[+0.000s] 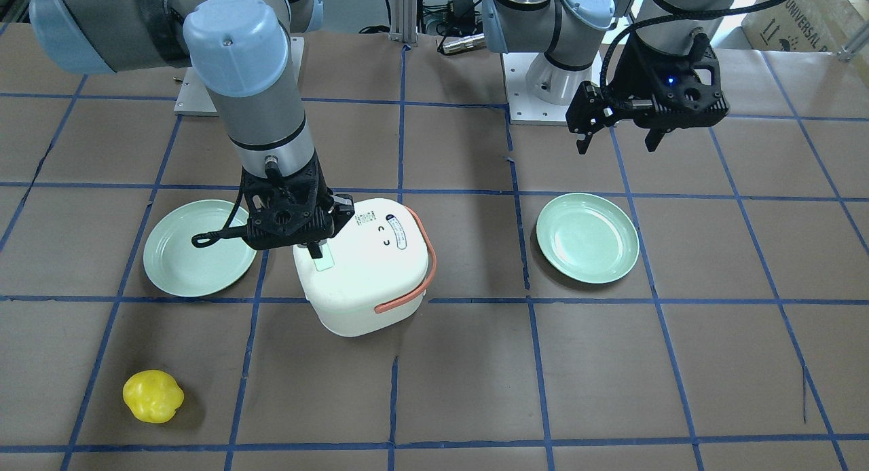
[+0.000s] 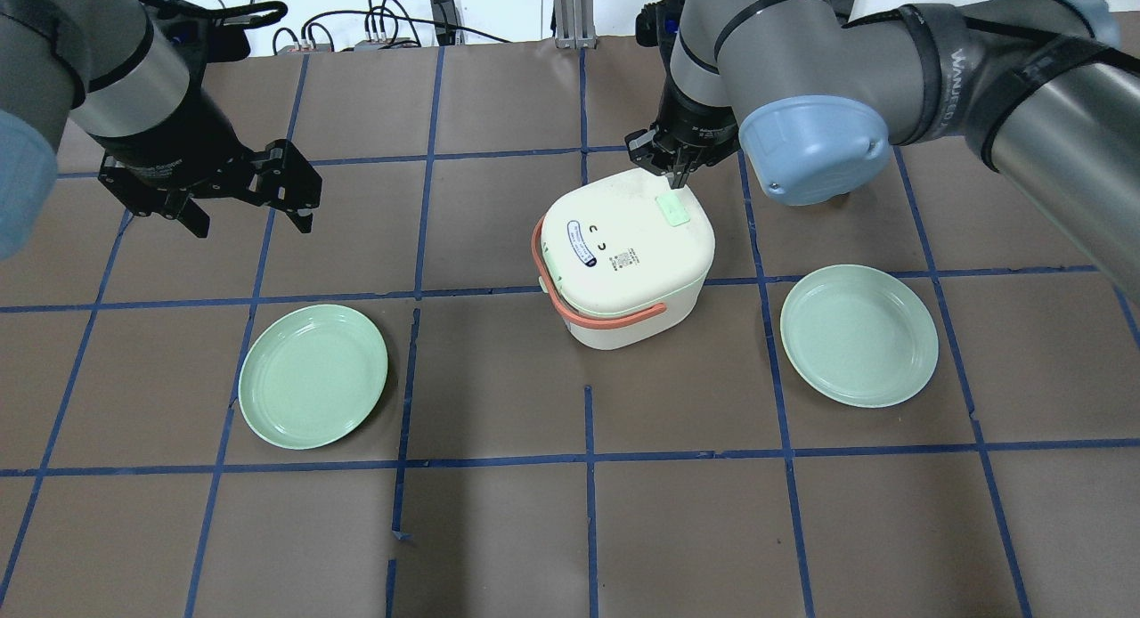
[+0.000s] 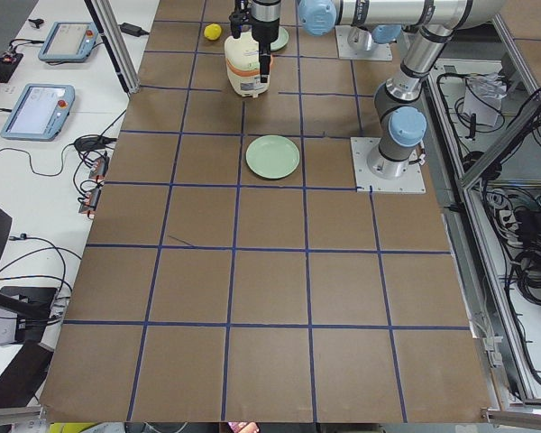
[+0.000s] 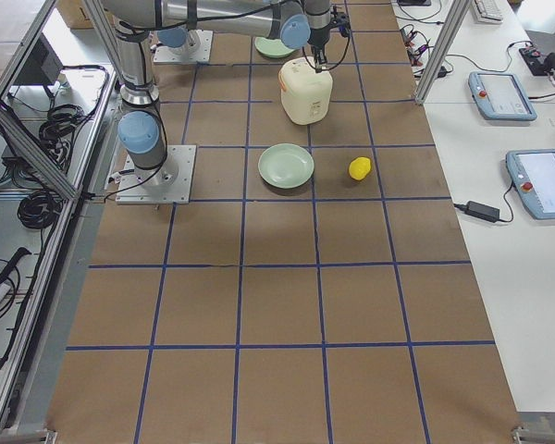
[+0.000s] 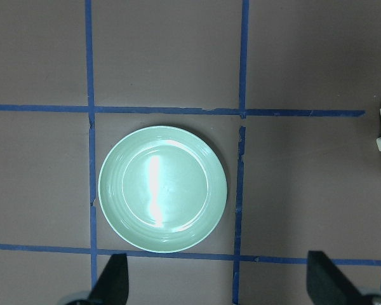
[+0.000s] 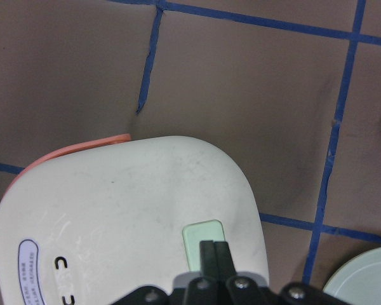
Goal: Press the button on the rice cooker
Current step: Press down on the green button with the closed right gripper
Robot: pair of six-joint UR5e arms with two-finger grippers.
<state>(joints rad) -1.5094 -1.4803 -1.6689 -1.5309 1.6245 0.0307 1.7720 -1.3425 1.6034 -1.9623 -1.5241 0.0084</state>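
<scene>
Covering the whole scene is a brown tabletop [image 2: 499, 547] ruled into squares by blue tape. The right arm [image 2: 891, 57] reaches in from 2 o'clock in the overhead view and bends down over the middle; the left arm [image 2: 107, 75] hangs at 10 o'clock, well apart from everything on the surface.

The white rice cooker [image 2: 623, 244] stands upright near the centre of the tabletop, lid shut; its orange handle [image 2: 606, 315] is folded down around the side at 6 to 9 o'clock. A green plate [image 2: 313, 375] lies at 8 o'clock from the cooker, and a second green plate [image 2: 859, 335] lies at 4 o'clock; neither touches the cooker.

The left tool [image 2: 252, 222] hovers at 9 o'clock from the cooker, above bare tabletop, with its fingers spread wide and nothing between them; its wrist camera looks straight down on the first plate. The right tool [image 6: 214, 251] points down at the lid with its two fingers pinched together and gripping nothing; in the wrist view their tips sit on the edge of the button.

A yellow fruit [image 1: 153, 396] lies alone at 8 o'clock from the cooker in the front-facing view, well apart from it.

The button [image 2: 672, 210] is a small pale green rectangle set in the lid at about 1 o'clock in the overhead view, directly under the right tool.
</scene>
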